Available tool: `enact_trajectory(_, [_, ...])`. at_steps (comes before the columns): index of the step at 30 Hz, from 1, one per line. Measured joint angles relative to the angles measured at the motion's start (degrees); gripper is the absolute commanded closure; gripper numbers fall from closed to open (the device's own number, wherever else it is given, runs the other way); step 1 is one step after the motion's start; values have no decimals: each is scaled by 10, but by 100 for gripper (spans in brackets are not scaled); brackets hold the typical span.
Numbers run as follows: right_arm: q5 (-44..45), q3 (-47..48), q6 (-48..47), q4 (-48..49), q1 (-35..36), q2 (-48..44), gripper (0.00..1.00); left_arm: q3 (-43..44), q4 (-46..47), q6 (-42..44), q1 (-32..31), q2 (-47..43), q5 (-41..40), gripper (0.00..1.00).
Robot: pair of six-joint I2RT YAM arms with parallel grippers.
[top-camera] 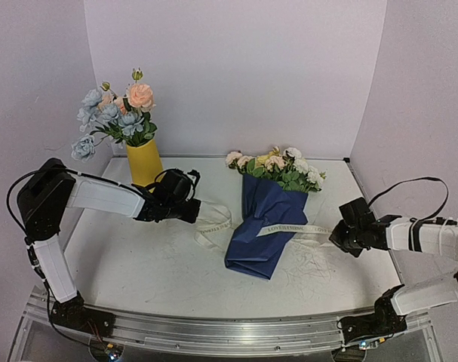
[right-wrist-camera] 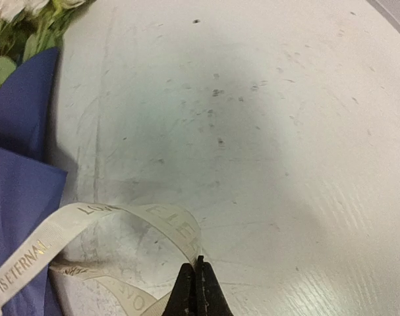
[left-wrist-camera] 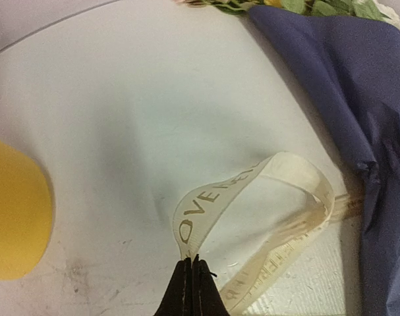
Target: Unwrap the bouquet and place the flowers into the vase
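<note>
Ribbon (left-wrist-camera: 216, 197) pinched at both ends: left gripper (left-wrist-camera: 192, 263) clamped on one loop, right gripper (right-wrist-camera: 197, 266) on the other. The bouquet (top-camera: 262, 219) lies mid-table, well apart from the vase (top-camera: 143, 162). Danger: uneven pulling could drag the whole bundle, or the thin ribbon could slip free.

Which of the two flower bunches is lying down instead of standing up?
The blue-wrapped bouquet, with white, yellow and pink heads, lies flat on its side. The pale blue and peach blooms stand upright in the yellow vase.
</note>
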Motion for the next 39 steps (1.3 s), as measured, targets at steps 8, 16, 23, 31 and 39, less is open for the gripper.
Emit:
enact_trajectory(8, [74, 0, 158, -90, -16, -44, 12, -25, -42, -144, 6, -39, -116, 49])
enact_trajectory(16, [47, 8, 5, -37, -23, -102, 4, -24, -59, -122, -18, -42, -112, 26])
enact_trajectory(23, [-83, 43, -140, 69, -24, -80, 12, 39, -60, -63, -88, -28, -62, 25])
enact_trajectory(31, [-293, 69, -174, 211, -24, 77, 12, 73, -14, -38, -109, -18, 45, 23])
enact_trajectory(39, [-402, 184, -148, 312, 77, 193, 11, -4, -10, -79, -109, -99, -2, 22])
